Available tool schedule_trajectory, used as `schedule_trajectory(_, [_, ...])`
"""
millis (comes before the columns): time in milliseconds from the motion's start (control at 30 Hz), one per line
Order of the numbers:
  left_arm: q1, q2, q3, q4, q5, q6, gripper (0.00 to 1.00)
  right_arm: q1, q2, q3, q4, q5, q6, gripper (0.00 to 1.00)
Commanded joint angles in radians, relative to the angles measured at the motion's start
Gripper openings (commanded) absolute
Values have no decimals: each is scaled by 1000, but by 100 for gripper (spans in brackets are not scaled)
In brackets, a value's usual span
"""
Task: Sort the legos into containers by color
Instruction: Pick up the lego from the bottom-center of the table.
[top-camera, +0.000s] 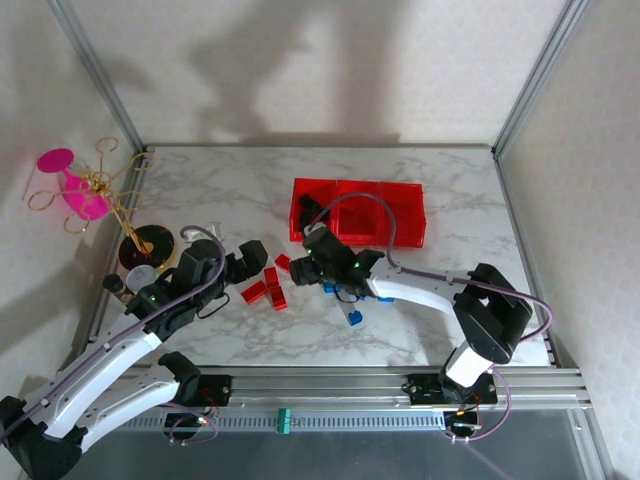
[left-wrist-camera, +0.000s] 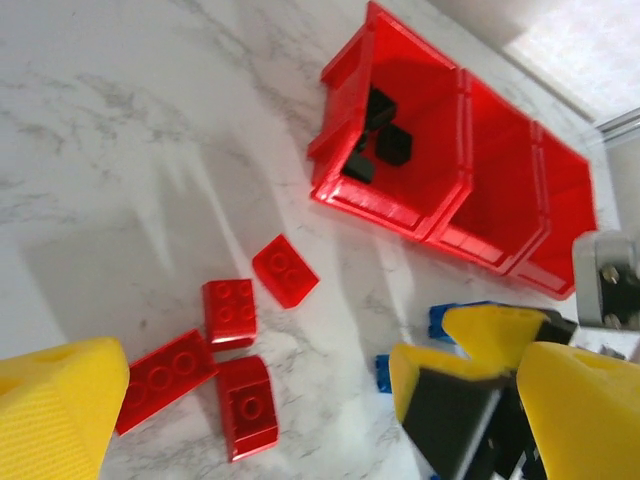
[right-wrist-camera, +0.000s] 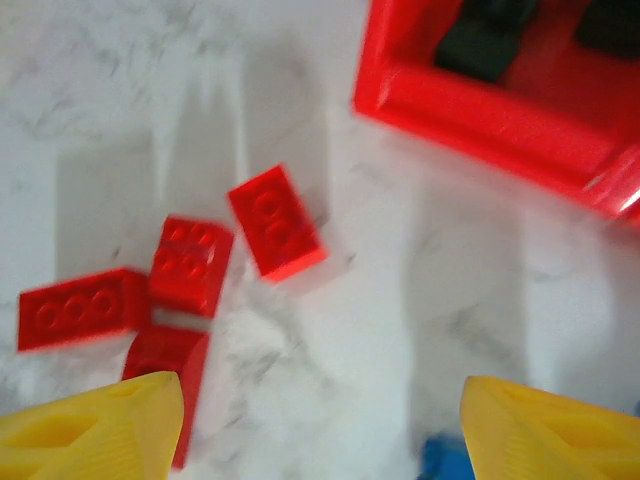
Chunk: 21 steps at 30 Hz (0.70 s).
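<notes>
Four red legos lie loose on the table between the two tools. They sit just left of the right tool, whose fingers stand wide apart with nothing between them. The closest brick lies slanted across its reach. The left tool, also spread and empty, is about as near and may crowd it. The containers lie beyond, with black bricks in the leftmost.

white arms, black joints, yellow gripper fingertips, purplish cables.
</notes>
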<state>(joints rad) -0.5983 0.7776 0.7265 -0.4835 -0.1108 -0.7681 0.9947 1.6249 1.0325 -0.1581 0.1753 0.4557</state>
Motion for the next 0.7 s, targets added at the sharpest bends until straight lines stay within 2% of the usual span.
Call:
schedule_trajectory(0, [0,-34,-23,-69,-48,-34,100,68,8,-24,22,34,76,76])
schedule_trajectory(300, [0,-122,-88,-91,-79,-96,100,208,136,24,46,78,170,83])
schedule_trajectory(500, [1,-138,-82,-127,-109,-108,100,215,228,95,15,108,170,83])
schedule_trajectory(667, [1,-155,-73,-142,-117,-114,99,215,274,133,3,137,169,77])
